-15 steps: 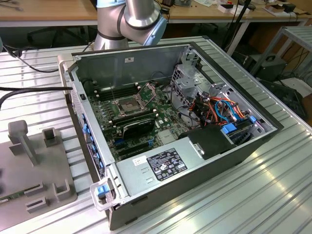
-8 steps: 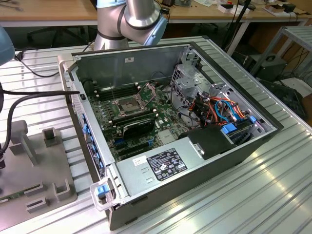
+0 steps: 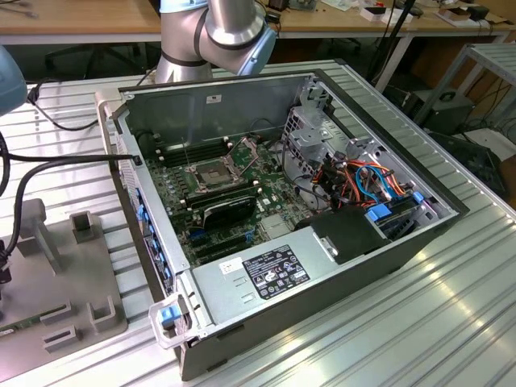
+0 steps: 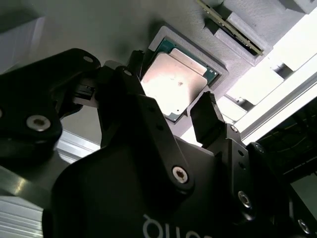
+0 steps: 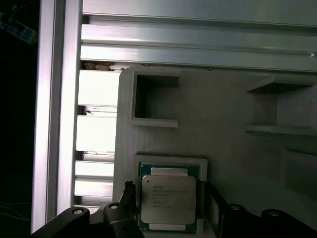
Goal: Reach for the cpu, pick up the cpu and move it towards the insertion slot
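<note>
The cpu (image 5: 168,198) sits flat in a square pocket of the grey tray (image 5: 223,124), dead centre ahead of the gripper (image 4: 171,83). Its fingers are spread open, one on each side of the chip, not squeezing it yet.

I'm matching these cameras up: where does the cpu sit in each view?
First wrist view: the cpu lies in the grey fixture plate's rimmed pocket, straddled by the gripper.
Second wrist view: the cpu, same pocket, same plate.
Exterior view: cannot tell it apart; the shared landmark, the grey fixture plate, lies at the exterior view's left.
</note>
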`<move>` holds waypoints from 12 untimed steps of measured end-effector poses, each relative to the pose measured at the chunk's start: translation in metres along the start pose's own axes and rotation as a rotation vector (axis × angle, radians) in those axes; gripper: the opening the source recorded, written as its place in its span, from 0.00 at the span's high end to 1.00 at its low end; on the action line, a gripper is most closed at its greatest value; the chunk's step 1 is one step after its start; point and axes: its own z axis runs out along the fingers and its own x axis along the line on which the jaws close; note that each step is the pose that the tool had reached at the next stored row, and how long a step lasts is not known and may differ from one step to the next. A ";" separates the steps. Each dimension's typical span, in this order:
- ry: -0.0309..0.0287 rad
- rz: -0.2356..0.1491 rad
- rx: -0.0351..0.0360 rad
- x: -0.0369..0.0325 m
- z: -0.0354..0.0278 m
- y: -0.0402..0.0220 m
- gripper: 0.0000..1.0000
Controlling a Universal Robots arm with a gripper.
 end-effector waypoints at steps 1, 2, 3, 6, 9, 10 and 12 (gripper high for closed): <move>-0.0001 0.000 0.0000 -0.0001 0.0001 0.0002 0.34; -0.0003 0.000 -0.0001 -0.0002 0.0003 0.0003 0.34; -0.0003 0.000 -0.0001 -0.0003 0.0005 0.0004 0.34; 0.0001 0.000 0.0001 -0.0003 0.0010 0.0004 0.34; -0.0001 0.000 0.0000 -0.0003 0.0011 0.0004 0.35; -0.0001 0.000 0.0000 -0.0003 0.0011 0.0004 0.35; -0.0001 0.000 0.0000 -0.0003 0.0012 0.0004 0.43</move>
